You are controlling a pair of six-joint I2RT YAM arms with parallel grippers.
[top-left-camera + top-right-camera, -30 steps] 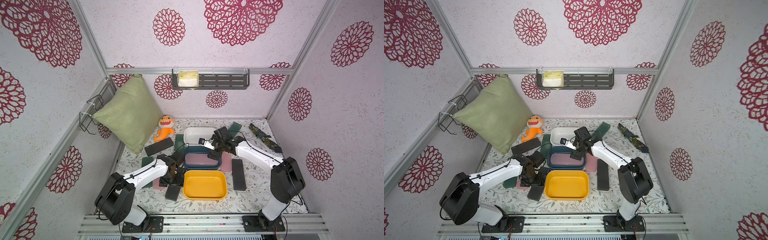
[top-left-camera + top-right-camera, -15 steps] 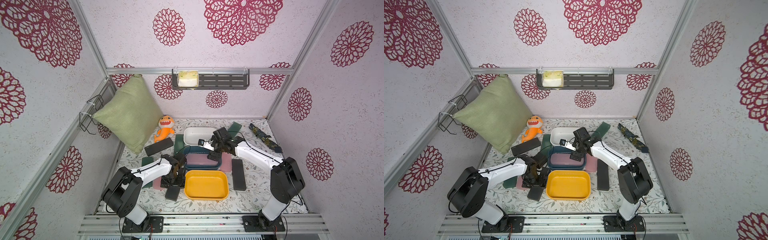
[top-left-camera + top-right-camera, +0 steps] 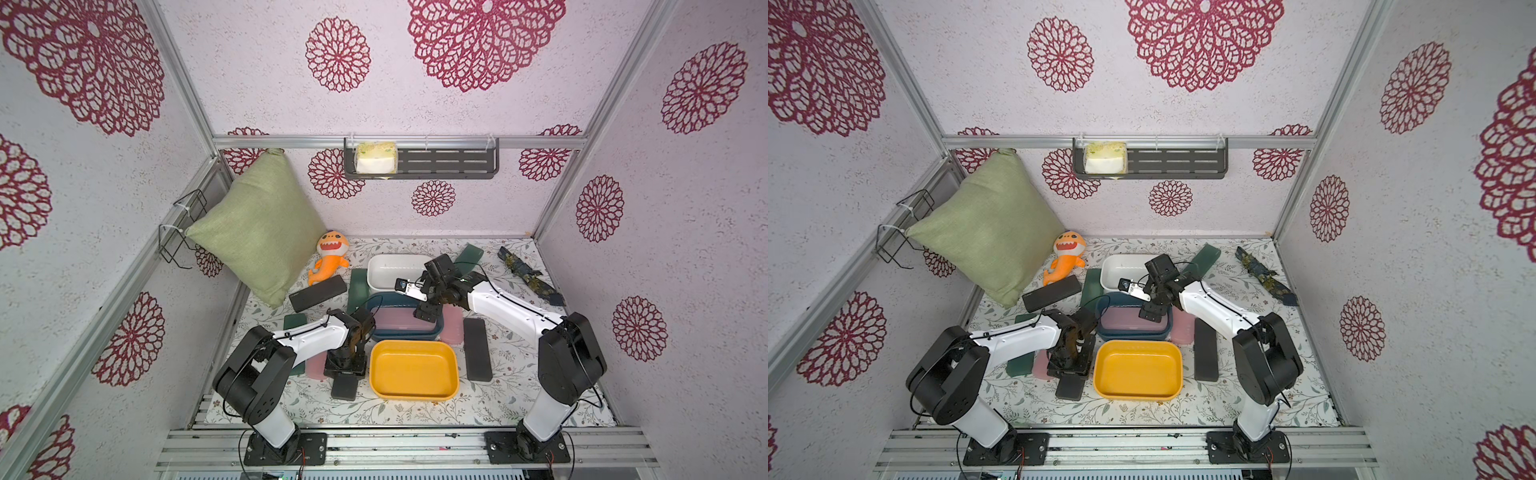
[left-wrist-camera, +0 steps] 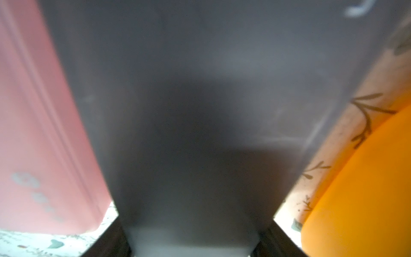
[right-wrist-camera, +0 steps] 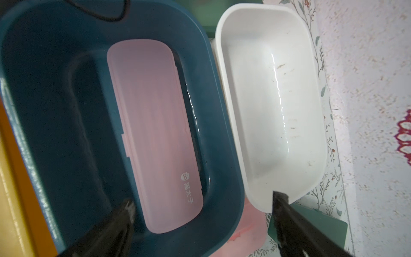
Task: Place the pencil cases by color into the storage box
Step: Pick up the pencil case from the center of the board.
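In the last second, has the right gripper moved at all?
No. The right gripper still hangs open over the right end of the blue bin, where it was a second ago.

Both top views look steeply down from high at the front, sharing the whole table [image 3: 519, 399]. The left wrist camera hugs the black pencil case [image 4: 200, 111]; the right overlooks the blue bin [image 5: 55, 122].
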